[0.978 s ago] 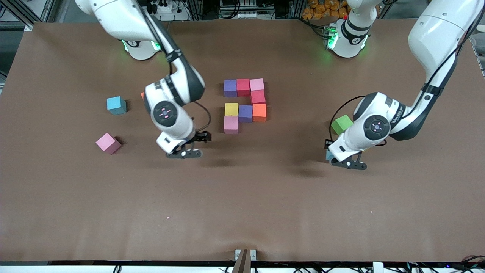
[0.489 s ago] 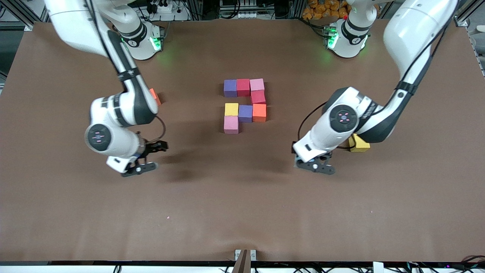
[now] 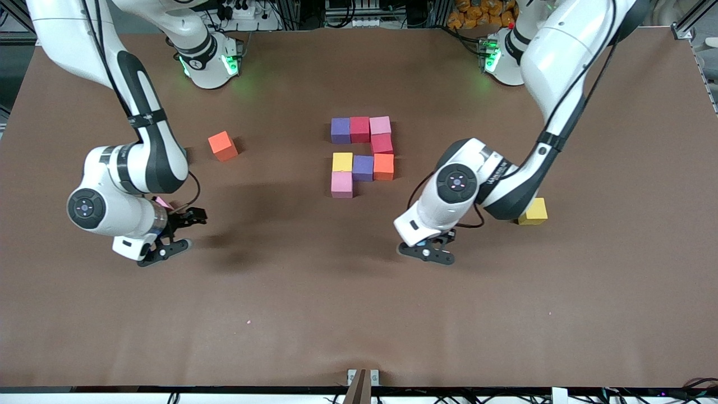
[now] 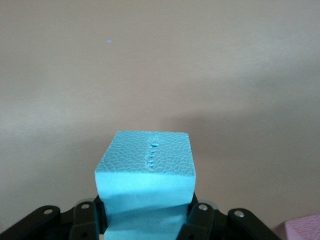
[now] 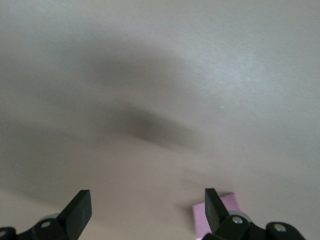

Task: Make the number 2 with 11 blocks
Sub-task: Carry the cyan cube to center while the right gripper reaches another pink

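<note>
Eight blocks lie together mid-table as part of the number 2 [image 3: 363,151]: purple [image 3: 340,130], red [image 3: 360,129] and pink [image 3: 380,125] in a row, a red one, then yellow, purple and orange, then a pink one [image 3: 341,184]. My left gripper [image 3: 426,248] hangs over bare table and is shut on a light blue block [image 4: 145,175]. An orange block [image 3: 222,145] and a yellow block [image 3: 533,211] lie loose. My right gripper [image 3: 178,231] is open over a pink block [image 5: 220,215], which lies beside one finger.
The brown table [image 3: 359,314] stretches wide toward the front camera. The right arm's elbow [image 3: 151,163] hangs over the table near the orange block, and the left arm's forearm [image 3: 505,191] over the spot beside the yellow block.
The right arm swung away from the digit toward its own end of the table, over the pink block. The left arm carried the light blue block toward the digit, uncovering the yellow block.
</note>
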